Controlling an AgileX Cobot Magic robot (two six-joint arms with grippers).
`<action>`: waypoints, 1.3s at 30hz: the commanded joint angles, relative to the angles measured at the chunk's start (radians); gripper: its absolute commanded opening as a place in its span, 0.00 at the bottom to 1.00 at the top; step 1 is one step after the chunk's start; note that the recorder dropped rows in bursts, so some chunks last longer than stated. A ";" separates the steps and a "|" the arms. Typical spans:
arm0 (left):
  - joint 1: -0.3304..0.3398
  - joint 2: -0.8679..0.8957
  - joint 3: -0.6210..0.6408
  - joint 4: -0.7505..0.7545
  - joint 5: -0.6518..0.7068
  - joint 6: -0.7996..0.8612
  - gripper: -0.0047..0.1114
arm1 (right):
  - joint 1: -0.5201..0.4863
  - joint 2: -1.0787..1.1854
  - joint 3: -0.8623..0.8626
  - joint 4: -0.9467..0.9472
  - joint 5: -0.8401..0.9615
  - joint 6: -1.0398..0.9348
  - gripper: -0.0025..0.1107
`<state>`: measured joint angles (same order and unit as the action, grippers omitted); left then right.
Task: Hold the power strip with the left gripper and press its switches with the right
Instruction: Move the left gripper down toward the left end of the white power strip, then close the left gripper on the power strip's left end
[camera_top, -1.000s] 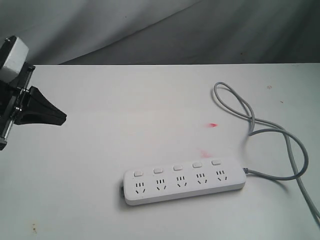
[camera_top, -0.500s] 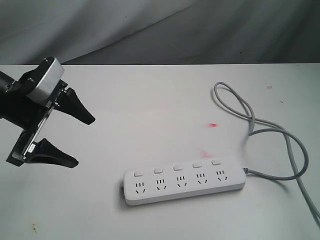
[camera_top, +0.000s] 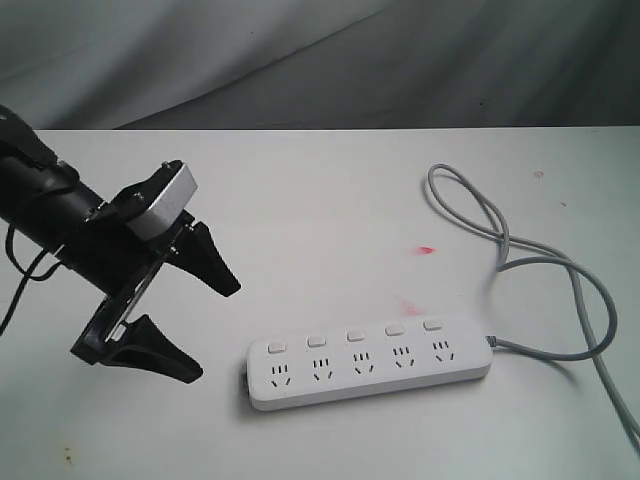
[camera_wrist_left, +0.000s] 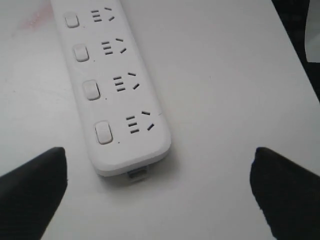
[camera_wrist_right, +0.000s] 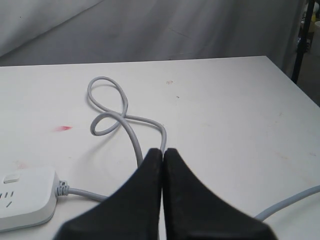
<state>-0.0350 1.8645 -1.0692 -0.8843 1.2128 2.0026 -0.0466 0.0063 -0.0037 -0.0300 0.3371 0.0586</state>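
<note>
Though near, power strip (camera_top: 368, 362) beyond left fingers (camera_top: 155, 356)

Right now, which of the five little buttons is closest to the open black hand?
The end button farthest from the grey cord; the left hand sits just off that end.

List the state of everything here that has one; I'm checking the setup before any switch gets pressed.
Left end effector: open, empty, touching nothing.
Right end effector: shut, empty.
Power strip: flat on the table, sockets empty, not held.
Switches: untouched; on or off unclear.
Cord: loose, looped on the table.
</note>
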 joint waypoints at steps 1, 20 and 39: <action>-0.005 0.041 -0.005 -0.064 0.003 -0.014 0.84 | -0.004 -0.006 0.004 -0.005 -0.008 0.001 0.02; -0.106 0.177 -0.005 -0.205 -0.221 0.041 0.84 | -0.004 -0.006 0.004 -0.005 -0.008 0.001 0.02; -0.108 0.254 -0.005 -0.194 -0.219 0.070 0.84 | -0.004 -0.006 0.004 -0.005 -0.008 0.001 0.02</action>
<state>-0.1372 2.1145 -1.0707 -1.0740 0.9914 2.0538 -0.0466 0.0063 -0.0037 -0.0300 0.3371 0.0586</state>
